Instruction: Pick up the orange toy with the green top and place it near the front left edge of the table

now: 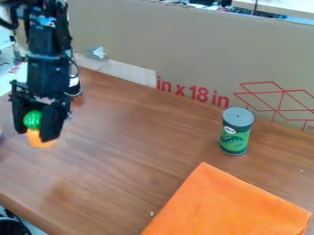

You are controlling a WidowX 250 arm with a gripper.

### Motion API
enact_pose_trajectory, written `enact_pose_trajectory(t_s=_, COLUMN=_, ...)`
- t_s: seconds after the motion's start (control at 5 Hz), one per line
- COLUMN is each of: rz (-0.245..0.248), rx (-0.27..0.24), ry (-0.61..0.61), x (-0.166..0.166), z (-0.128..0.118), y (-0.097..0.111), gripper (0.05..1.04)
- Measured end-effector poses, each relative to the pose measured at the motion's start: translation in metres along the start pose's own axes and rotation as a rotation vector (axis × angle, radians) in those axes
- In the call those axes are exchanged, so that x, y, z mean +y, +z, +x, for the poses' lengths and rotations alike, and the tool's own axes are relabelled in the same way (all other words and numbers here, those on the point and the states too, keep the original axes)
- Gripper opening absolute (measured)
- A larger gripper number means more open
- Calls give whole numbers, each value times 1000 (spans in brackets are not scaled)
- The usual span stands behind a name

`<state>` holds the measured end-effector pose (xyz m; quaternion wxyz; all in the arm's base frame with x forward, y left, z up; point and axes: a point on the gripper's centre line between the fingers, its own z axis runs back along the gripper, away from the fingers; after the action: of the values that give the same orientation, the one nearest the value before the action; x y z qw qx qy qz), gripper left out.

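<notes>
Green-and-orange piece [33, 120] pinched in my tool [36, 133]

I have it between my two fingers, green part up and orange part below, at the view's left over the wooden table [122, 151]. Well apart, to the right, a green can [234, 140] stands upright near the cardboard [184, 50]; nearer the camera lies an orange cloth [227, 202]

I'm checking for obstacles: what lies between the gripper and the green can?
Just bare wooden tabletop lies between the gripper, holding a green and orange object, and the green can, as the camera view shows.
</notes>
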<state>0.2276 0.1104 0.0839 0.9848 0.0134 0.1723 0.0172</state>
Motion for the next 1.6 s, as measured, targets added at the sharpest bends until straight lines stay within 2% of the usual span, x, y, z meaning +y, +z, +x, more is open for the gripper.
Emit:
enact_pose_trajectory(t_s=0.2, rz=26, rx=14, ry=-120, x=-22, z=-26, y=-27, gripper=736)
enact_pose_trajectory(t_s=0.4, rz=58, rx=24, ry=-200, x=-38, z=-35, y=-50, gripper=736)
enact_pose_trajectory(t_s=0.8, rz=95, rx=30, ry=-240, x=-48, z=-25, y=-72, gripper=736)
enact_pose_trajectory(t_s=1.0, rz=96, rx=25, ry=-237, x=-47, z=-20, y=-71, gripper=776)
enact_pose_trajectory(t_s=1.2, rz=73, rx=30, ry=-214, x=-50, z=-14, y=-72, gripper=1004)
enact_pose_trajectory(t_s=1.4, rz=3, rx=-17, ry=-179, x=-47, z=-20, y=-45, gripper=1008)
enact_pose_trajectory(t_s=1.6, rz=-105, rx=-100, ry=-110, x=-36, z=-25, y=1, gripper=1006)
